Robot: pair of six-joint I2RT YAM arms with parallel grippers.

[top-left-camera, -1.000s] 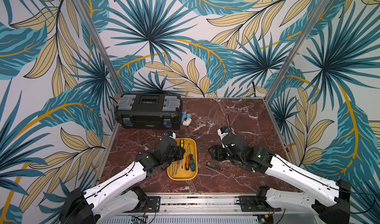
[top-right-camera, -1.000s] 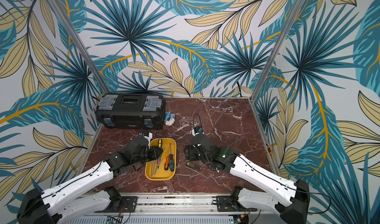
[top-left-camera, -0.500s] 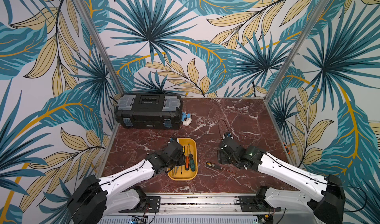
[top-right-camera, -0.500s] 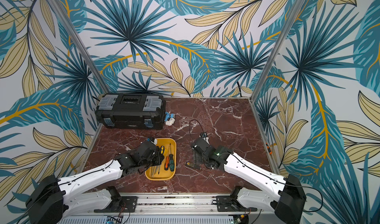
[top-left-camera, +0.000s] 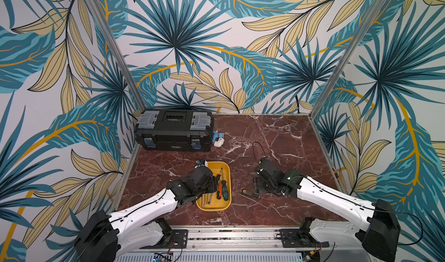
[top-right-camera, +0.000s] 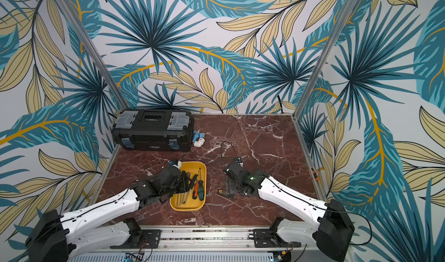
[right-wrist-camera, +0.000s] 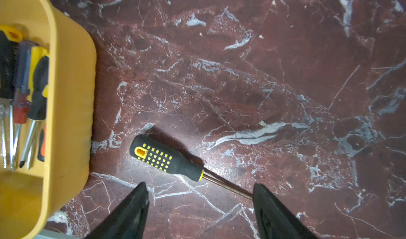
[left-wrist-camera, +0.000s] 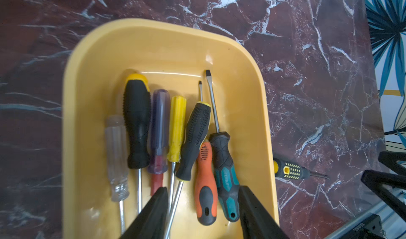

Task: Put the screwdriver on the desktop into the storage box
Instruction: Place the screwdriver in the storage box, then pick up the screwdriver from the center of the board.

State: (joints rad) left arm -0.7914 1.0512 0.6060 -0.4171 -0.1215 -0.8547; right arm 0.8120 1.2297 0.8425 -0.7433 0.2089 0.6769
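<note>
Your right gripper (right-wrist-camera: 198,185): fingers (right-wrist-camera: 274,211) wide, empty, over the black-and-yellow screwdriver (right-wrist-camera: 167,158) on the desktop (right-wrist-camera: 285,73) beside the yellow tray (right-wrist-camera: 66,95). Your left gripper (left-wrist-camera: 202,187): fingers (left-wrist-camera: 153,216) apart above the tray, gripping nothing.

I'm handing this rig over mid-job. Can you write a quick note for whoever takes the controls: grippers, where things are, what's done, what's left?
Left gripper: open, holding nothing, over the storage box.
Right gripper: open, holding nothing, over the black-and-yellow screwdriver. In its wrist view the shaft runs between the fingers.
Done: seven screwdrivers lie in the box.
Left: the black-and-yellow one lies on the desktop beside the box, on the right arm's side. Grasp it and put it in.
</note>
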